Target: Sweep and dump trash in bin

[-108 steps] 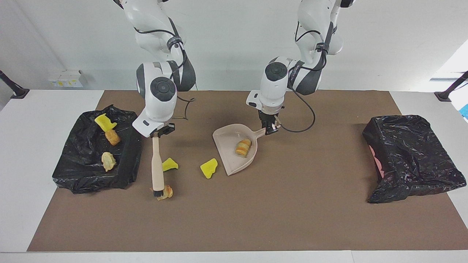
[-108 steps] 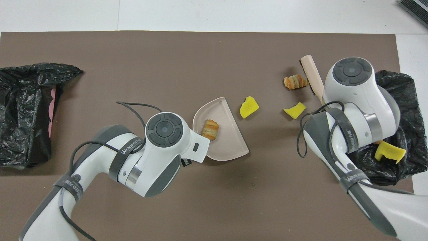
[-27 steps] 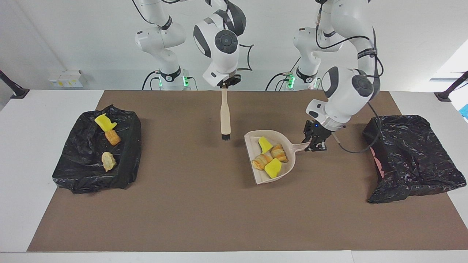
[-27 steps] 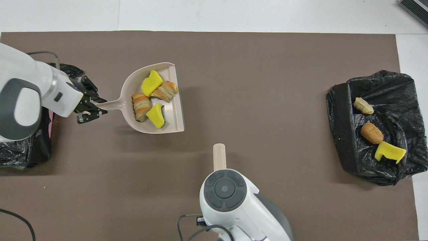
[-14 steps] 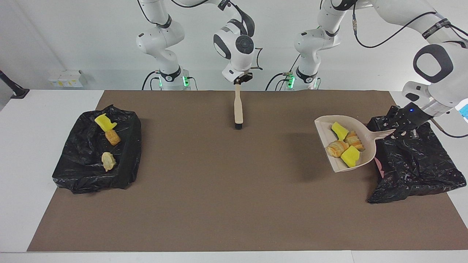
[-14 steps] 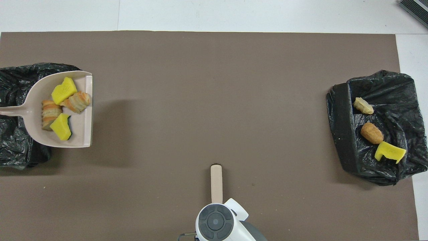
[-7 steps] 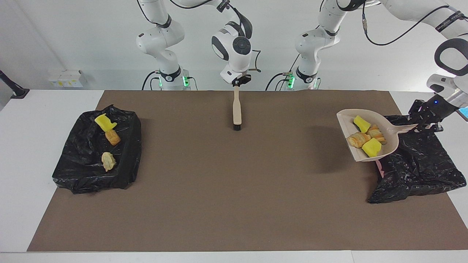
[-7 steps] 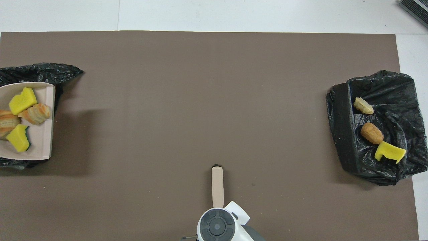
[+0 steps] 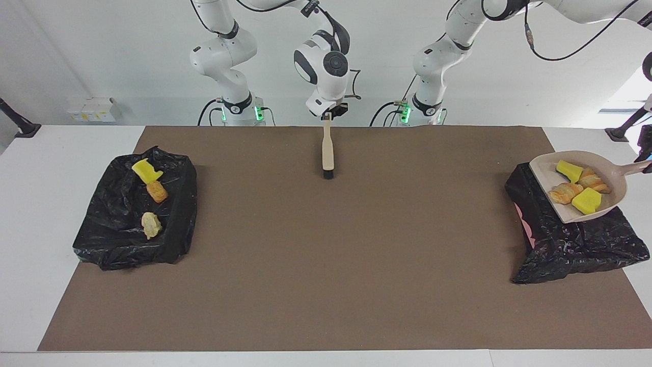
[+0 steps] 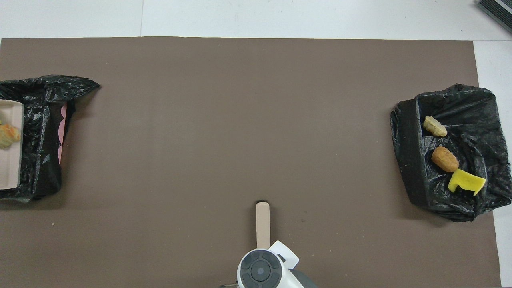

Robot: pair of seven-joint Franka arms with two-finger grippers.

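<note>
facing view: left jaws are seen only in part at the frame edge, at the left arm's end of the desk (image 9: 46, 204), closed on the handle of the beige dustpan (image 9: 545, 171). the dustpan is held up in the air over the black-bagged bin (image 9: 575, 244), its open lip turned toward the middle of the desk. the trash (image 9: 586, 200) is carried in the pan: 2 yellow foam chunks & 2 tan bread-like pcs, packed close together. right jaws are held over the robots' edge of the brown mat (image 9: 326, 265), about mid-desk, opening on the handle tip of the brush (image 9: 327, 148). the brush is pointed away from the robots, bristles down; whether the bristles touch the mat cannot be told. a second bagged bin (image 9: 117, 239) is set at the right arm's end; 3 lumps are seen in it: a yellow chunk (image 9: 146, 172), a tan pc (image 9: 157, 192) & a pale pc (image 9: 151, 225).

overhead view: only the lip end of the dustpan (image 10: 10, 160) is shown, at the frame edge over the black-bagged bin (image 10: 40, 120), w/ one bread-like pc (image 10: 8, 135) on it. the brush (image 10: 263, 224) is seen lengthwise above the right arm's wrist (image 10: 260, 270), which covers the jaws. the same 3 lumps are seen in the second bagged bin (image 10: 408, 160).
</note>
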